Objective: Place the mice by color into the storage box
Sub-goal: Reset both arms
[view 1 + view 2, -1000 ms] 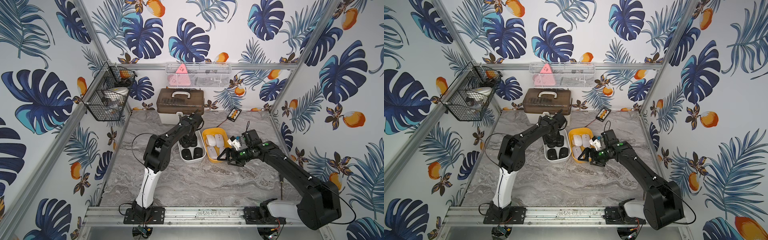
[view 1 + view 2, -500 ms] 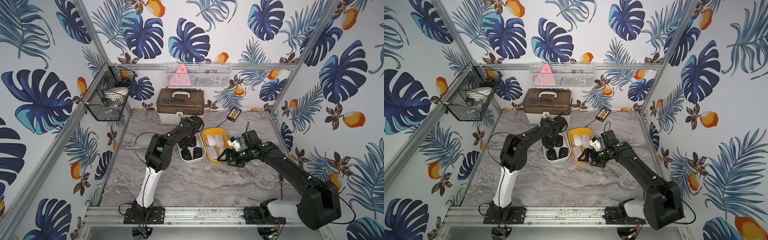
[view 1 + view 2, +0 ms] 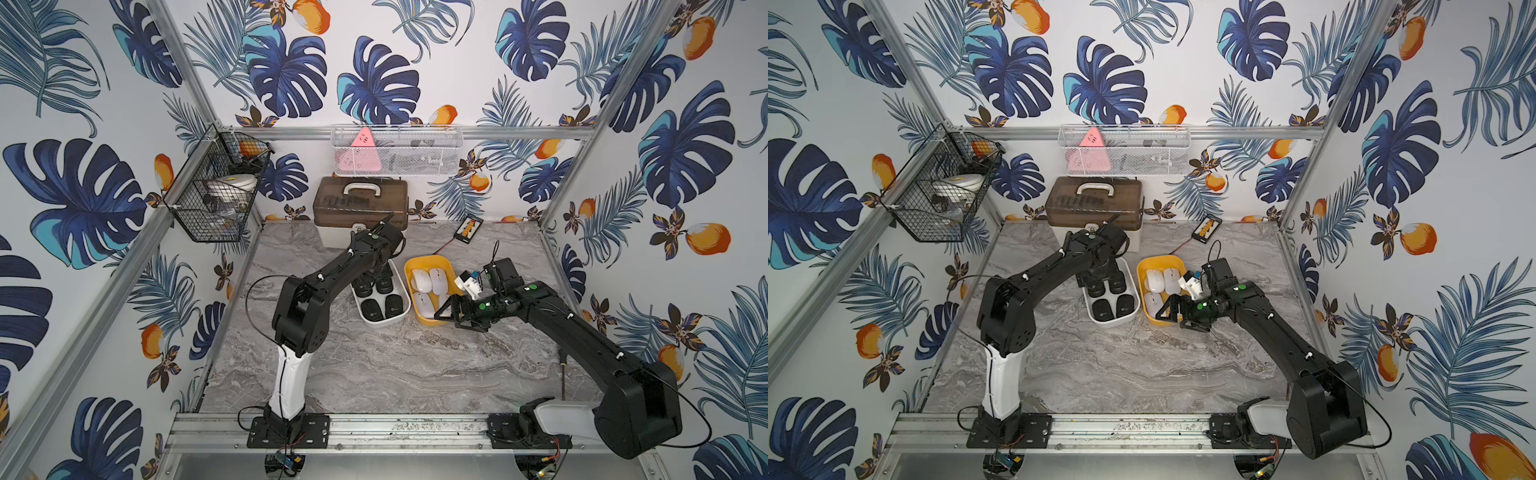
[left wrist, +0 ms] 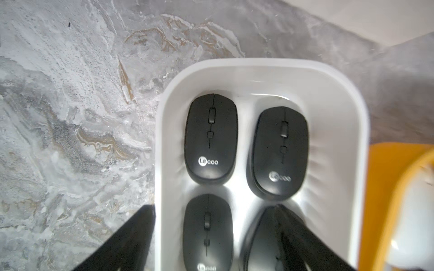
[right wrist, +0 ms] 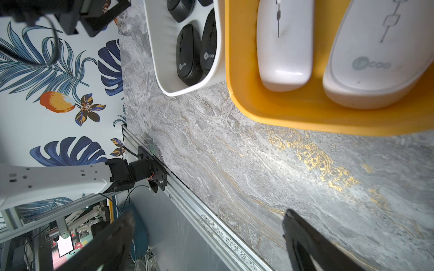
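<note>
Several black mice [image 4: 211, 138] lie in a white storage box [image 4: 258, 66], also seen in both top views [image 3: 380, 324]. Beside it a yellow storage box [image 3: 428, 320] holds glossy white mice [image 3: 430, 279]; two of them [image 5: 284, 47] show in the right wrist view. My left gripper [image 4: 213, 206] hangs over the white box's far half, open. One finger [image 4: 131, 234] is outside the box wall, and the other [image 4: 305, 237] is above a black mouse [image 4: 260, 241]. My right gripper [image 5: 209, 213] is open and empty, well above the table by the yellow box's near right corner [image 3: 446, 311].
A brown-lidded case [image 3: 360, 203] stands against the back wall behind the white box. A small black and yellow device [image 3: 469, 228] with a wire lies at the back right. Wire baskets [image 3: 216, 187] hang on the walls. A metal rail [image 3: 374, 430] runs along the front edge.
My left gripper's jaws have spread wider over the white box, and its wrist has shifted slightly. The right arm has not moved.
</note>
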You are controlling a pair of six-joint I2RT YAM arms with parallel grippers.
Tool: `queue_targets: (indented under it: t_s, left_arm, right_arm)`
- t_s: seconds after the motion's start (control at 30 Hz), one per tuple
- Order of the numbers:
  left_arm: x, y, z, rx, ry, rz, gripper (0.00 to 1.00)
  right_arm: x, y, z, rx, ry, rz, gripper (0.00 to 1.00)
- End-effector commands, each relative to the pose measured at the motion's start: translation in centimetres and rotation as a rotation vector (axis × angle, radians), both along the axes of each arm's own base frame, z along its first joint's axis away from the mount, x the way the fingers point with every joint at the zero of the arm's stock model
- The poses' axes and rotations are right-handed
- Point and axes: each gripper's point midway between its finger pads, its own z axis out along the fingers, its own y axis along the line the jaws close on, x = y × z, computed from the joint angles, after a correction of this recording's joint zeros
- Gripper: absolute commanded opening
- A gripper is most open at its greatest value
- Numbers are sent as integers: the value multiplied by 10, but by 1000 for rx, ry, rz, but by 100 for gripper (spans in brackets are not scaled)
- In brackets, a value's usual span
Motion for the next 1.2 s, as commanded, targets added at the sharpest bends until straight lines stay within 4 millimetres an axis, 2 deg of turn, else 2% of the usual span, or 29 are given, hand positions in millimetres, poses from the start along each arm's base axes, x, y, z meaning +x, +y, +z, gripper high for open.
queue_targets:
  t_s: [0.0, 0.07, 0.17, 0.23, 0.33, 0.47, 0.6, 0.7, 0.73, 0.8, 1.0, 1.17]
  left_arm:
    - [-3, -12, 38, -102, -107, -73, 85]
    - [-12, -10, 68, -154, -198, -99, 87]
    - [-33, 2, 113, -209, -362, -134, 92]
    - [-53, 24, 139, -214, -459, -120, 97]
    - [-78, 63, 151, -161, -557, -75, 99]
    - [-94, 117, 133, -75, -574, 11, 99]
    - [-94, 161, 95, 90, -520, 82, 99]
    - [-87, 192, 62, 154, -476, 156, 99]
    - [-84, 199, 52, 162, -461, 164, 99]
    - [-76, 211, 35, 162, -444, 167, 99]
    - [-57, 238, 5, 201, -513, 147, 99]
    - [-55, 237, -10, 269, -569, 38, 99]
  right_arm:
    - [13, -8, -3, -75, -31, -22, 100]
    - [24, -18, -6, -137, -49, -48, 100]
    - [49, -43, -10, -195, -78, -147, 100]
    - [70, -65, -12, -231, -107, -228, 100]
    - [95, -103, -15, -377, -157, -329, 100]
    - [128, -137, -13, -535, -233, -406, 100]
    - [161, -159, -8, -547, -311, -517, 100]
    - [179, -178, -4, -577, -399, -606, 100]
    - [183, -182, -2, -580, -425, -632, 100]
    - [185, -188, -16, -595, -474, -651, 100]
    - [189, -202, -48, -641, -628, -694, 100]
    - [179, -214, -69, -722, -663, -696, 100]
